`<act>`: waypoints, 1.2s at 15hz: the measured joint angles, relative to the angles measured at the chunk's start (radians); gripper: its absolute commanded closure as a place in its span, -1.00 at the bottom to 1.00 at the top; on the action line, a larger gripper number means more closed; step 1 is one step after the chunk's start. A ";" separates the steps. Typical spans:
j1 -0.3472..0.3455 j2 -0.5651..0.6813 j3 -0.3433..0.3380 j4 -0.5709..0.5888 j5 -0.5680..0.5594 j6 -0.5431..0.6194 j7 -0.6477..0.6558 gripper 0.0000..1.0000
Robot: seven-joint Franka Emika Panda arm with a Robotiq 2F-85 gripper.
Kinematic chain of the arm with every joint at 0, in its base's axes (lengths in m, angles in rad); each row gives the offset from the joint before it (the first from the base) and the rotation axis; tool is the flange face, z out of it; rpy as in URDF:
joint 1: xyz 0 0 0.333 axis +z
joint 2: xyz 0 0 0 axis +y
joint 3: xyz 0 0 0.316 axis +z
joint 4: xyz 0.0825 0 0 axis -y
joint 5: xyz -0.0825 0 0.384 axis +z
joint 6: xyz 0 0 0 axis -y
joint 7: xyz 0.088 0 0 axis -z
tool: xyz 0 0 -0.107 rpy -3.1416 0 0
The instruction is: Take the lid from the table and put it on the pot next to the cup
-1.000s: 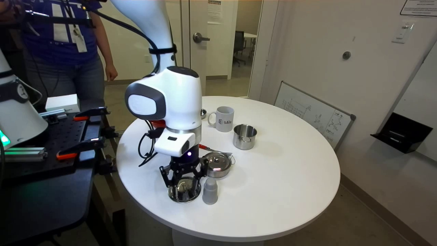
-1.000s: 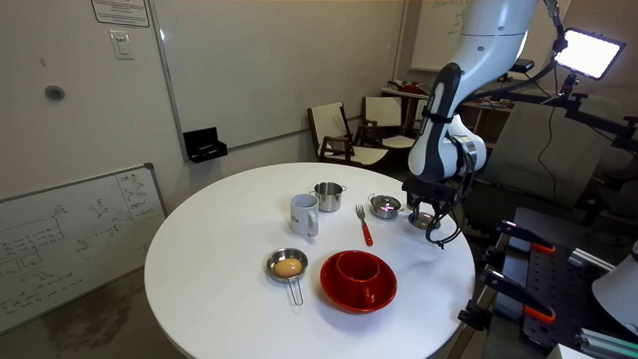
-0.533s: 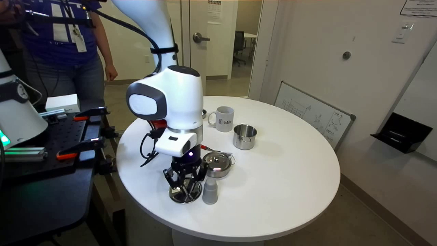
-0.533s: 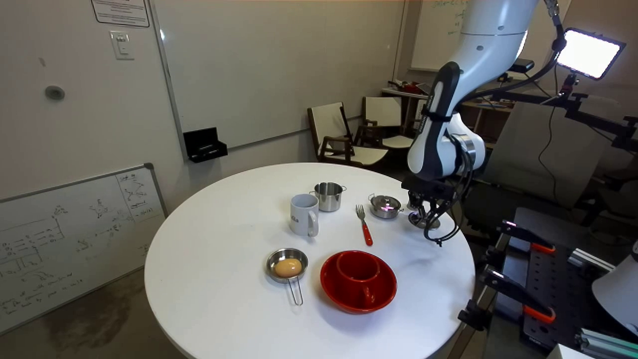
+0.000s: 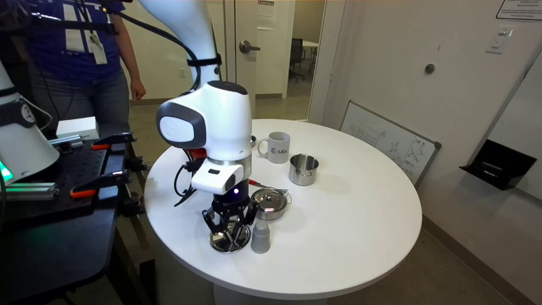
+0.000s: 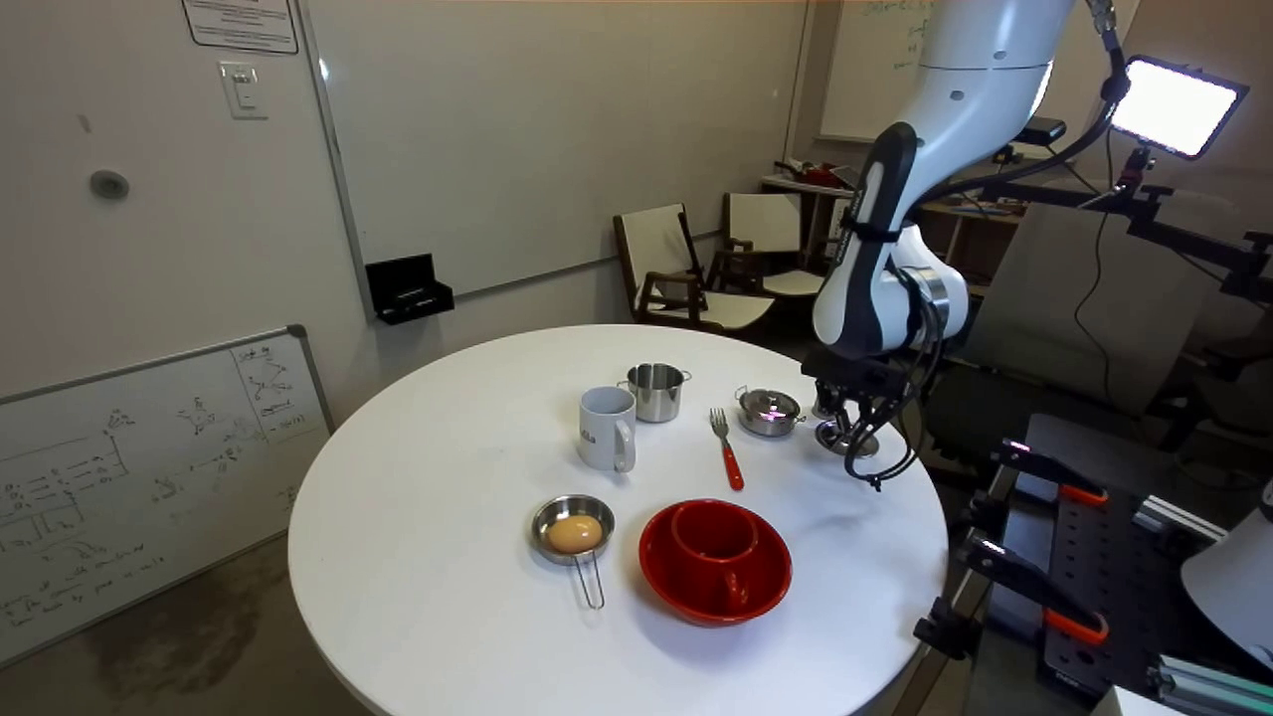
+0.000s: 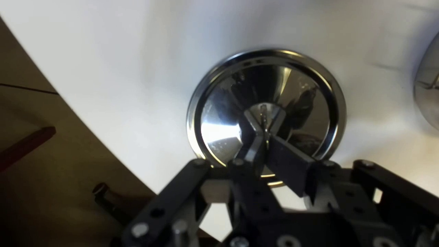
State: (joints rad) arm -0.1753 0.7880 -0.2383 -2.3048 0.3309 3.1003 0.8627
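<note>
The shiny silver lid (image 5: 217, 242) lies flat on the table near its edge, also visible in the wrist view as a round disc (image 7: 219, 133). My gripper (image 7: 266, 137) points down over the lid's centre, its fingertips pressed together around the small knob, which is mostly hidden between them. In an exterior view the gripper (image 5: 230, 234) stands low over the disc. The small steel pot (image 5: 297, 174), uncovered, stands beside the white cup (image 5: 278, 148). Both show in the other direction too: pot (image 6: 656, 398), cup (image 6: 602, 438).
Close beside the lid stands a grey cylinder (image 5: 261, 239). Behind it is a shallow lidded pot (image 5: 269, 205), with a red-handled fork (image 6: 731, 462) near. A red bowl (image 6: 658, 575) holding a red mug and a small pan (image 6: 603, 515) with an egg occupy another part of the table.
The fingers have come together from a wide spread onto the lid's centre. The lid and gripper have shifted very slightly; over the last half second nothing visibly moves.
</note>
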 measured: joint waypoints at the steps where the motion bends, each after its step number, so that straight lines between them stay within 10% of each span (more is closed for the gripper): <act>1: 0.005 -0.005 -0.005 -0.004 0.002 0.000 0.000 0.85; 18: 0.235 -0.151 -0.146 -0.053 -0.009 -0.037 -0.010 0.85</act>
State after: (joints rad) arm 0.0598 0.6375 -0.3846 -2.3581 0.3219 3.0636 0.8527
